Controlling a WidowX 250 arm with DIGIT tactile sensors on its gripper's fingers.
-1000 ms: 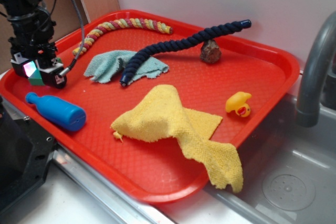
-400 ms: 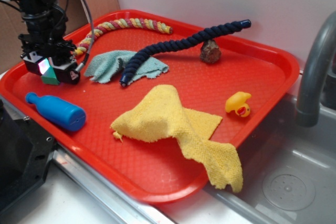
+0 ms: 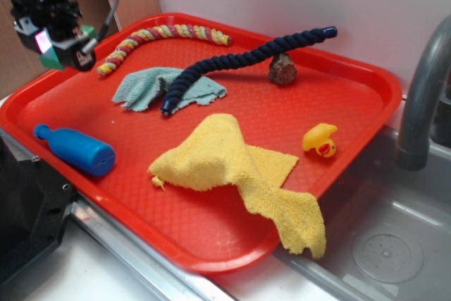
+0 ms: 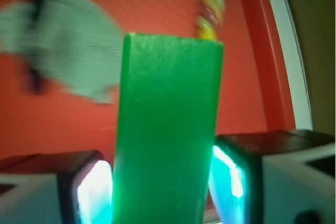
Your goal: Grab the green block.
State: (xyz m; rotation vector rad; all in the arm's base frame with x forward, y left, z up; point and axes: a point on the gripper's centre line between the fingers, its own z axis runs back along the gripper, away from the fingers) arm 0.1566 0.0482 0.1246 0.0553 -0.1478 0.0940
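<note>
My gripper (image 3: pixel 62 44) hangs above the back left corner of the red tray (image 3: pixel 211 223), lifted off its floor. It is shut on the green block (image 3: pixel 51 59), of which a green edge shows between and behind the fingers. In the wrist view the green block (image 4: pixel 165 135) fills the middle, upright, clamped between the two glowing pads (image 4: pixel 94 192), with the tray far below.
On the tray lie a blue bottle (image 3: pixel 76 149), a teal-green cloth (image 3: pixel 151 87), a dark blue rope (image 3: pixel 239 61), a coloured rope (image 3: pixel 158 35), a brown rock (image 3: pixel 282 69), a yellow cloth (image 3: pixel 232 167) and a yellow duck (image 3: pixel 320 139). A sink (image 3: pixel 384 244) and faucet (image 3: pixel 423 96) stand at the right.
The gripper has risen from the tray floor with the green block in it and moved up and slightly toward the back left edge.
</note>
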